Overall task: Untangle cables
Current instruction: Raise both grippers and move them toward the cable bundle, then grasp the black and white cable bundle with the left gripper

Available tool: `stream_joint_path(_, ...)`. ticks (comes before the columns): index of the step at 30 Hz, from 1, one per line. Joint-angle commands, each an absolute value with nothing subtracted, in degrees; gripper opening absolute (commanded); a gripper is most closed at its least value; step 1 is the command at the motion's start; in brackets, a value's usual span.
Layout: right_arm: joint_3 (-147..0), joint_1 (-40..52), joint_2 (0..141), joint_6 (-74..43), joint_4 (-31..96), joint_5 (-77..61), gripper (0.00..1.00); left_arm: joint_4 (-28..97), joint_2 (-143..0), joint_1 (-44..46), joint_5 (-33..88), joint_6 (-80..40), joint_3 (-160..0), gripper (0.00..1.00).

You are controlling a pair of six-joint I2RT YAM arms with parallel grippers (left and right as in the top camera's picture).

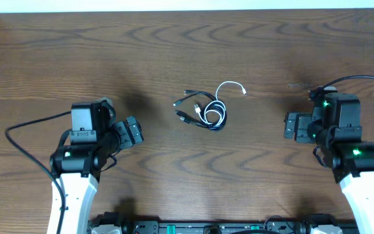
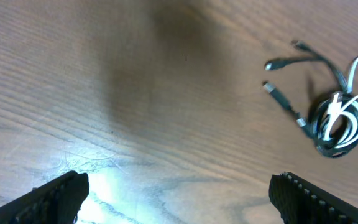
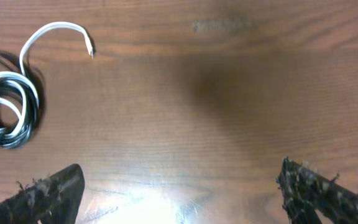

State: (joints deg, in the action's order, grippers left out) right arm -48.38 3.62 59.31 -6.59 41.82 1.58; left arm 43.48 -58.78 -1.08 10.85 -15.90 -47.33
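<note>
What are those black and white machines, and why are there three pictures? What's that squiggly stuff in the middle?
They are two robot arms at a wooden table. One picture looks down from above. The other two come from little cameras on each arm's wrist. Each arm ends in a pincher with two fingers: the left gripper and the right gripper. Both are open and hold nothing. The squiggle is a small knot of cables, black ones and one white, lying between the arms. The robot should untangle them.

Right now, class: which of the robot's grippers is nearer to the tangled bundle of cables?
Left, narrowly. The left gripper sits to the left of the cables and slightly nearer the robot's base; the right gripper sits farther off on their other side. Neither touches them.
</note>
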Motion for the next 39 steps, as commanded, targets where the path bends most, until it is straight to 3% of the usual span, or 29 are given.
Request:
stream_joint_path(1,-52.9,4.1,62.0,-7.2,46.0,2.7,0.97,44.4,-60.6,-1.3,11.4,-13.4,-48.8,0.98)
stream_joint_path(11,-56.1,4.2,70.0,-7.2,51.8,-1.0,0.99,47.4,-60.8,-1.3,11.4,-13.2,-48.8,0.98)
stream_joint_path(30,-56.0,4.2,70.4,-8.8,42.8,-9.8,0.99,30.3,-66.0,2.6,19.0,-16.3,-48.8,0.99)
stream_joint_path(34,-56.0,4.2,70.4,-9.0,42.7,-9.8,0.99,24.1,-70.8,8.7,19.1,-18.2,-48.8,0.88)
stream_joint_path(39,-56.0,4.2,70.4,-9.4,42.7,-9.8,0.99,23.6,-75.4,14.5,20.1,-18.0,-52.6,0.86)
